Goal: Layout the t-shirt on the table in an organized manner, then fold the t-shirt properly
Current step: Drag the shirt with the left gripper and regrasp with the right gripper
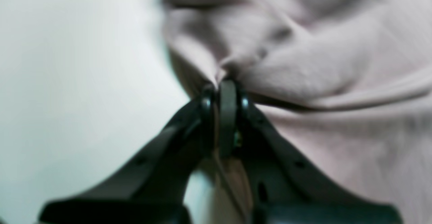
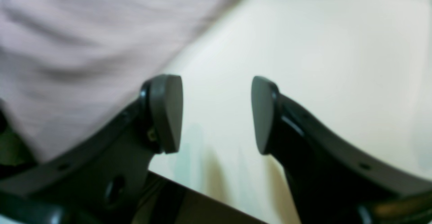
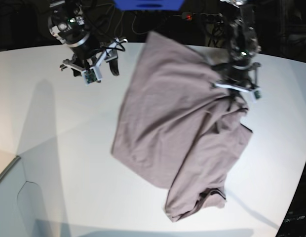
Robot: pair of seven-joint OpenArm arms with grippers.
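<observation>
Where the table [image 3: 59, 163] comes nearest the base camera, its white top lies bare along the front edge, with a small step or notch at the near left corner. Just behind that bare strip, right of the middle, the lowest bunched end of the t-shirt [image 3: 177, 133] rests on the surface, a dark ribbed edge showing in the crumple. From there the dusty mauve cloth runs back and up across the table as one broad, wrinkled sheet, its left edge slanting toward the far edge and its right side gathered into folds near the right edge. At that gathered right side the left gripper [image 3: 236, 90] sits down in the cloth; in the left wrist view its jaws are pressed together with a pinch of the t-shirt [image 1: 303, 62] caught between the pads, fabric puckering away from the tips and white table [image 1: 67, 82] beside it. Toward the far left corner the right gripper [image 3: 91, 69] hangs above the table, apart from the shirt's left edge. In the right wrist view its fingers [image 2: 167, 112] stand wide with only bare table [image 2: 320, 65] between them, holding nothing, while the t-shirt [image 2: 84, 31] fills the upper left of that view.
</observation>
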